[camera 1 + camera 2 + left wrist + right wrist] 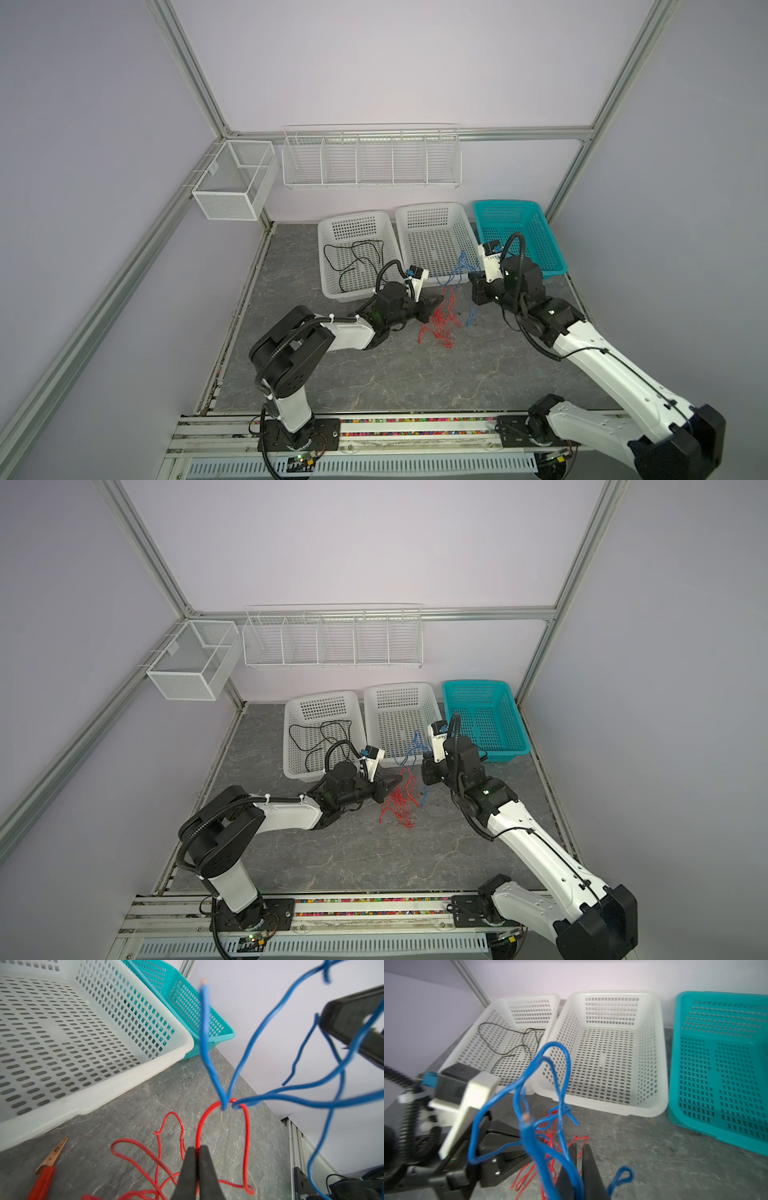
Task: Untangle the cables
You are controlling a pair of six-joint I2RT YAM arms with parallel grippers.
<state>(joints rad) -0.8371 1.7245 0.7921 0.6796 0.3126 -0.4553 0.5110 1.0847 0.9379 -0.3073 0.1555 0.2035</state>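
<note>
Both top views look down from high on the whole surface; close wrist views share the middle basket.

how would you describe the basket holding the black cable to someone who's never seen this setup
Against the back wall, three plastic baskets sit in a row on the grey table. It is the leftmost white basket, beside the other white basket and farthest from the teal basket. It alone holds a loose black cable.

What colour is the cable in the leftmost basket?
Black. The cable shows best in a top view.
</note>
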